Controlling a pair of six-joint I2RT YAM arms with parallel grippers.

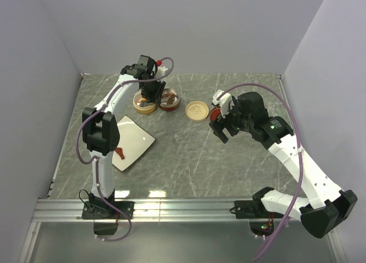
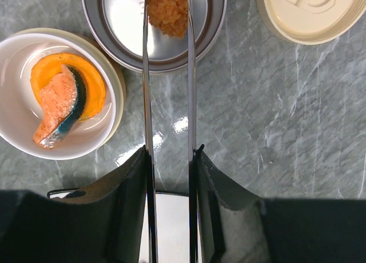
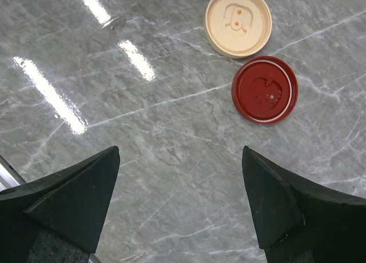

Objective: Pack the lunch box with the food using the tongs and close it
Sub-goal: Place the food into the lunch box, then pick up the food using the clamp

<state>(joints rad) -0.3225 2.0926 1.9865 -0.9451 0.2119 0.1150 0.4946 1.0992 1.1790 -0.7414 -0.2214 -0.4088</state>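
Left pincer clamps the tongs pointing far, orange lump right over the steel tub; right pincer gapes wide.

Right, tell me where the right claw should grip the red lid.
Take the red lid by its rim, opposite edges, coming straight down with the right claw. It lies flat on the table, a thin disc, so likely only the rim offers purchase. Keep clear of the side facing the cream lid.
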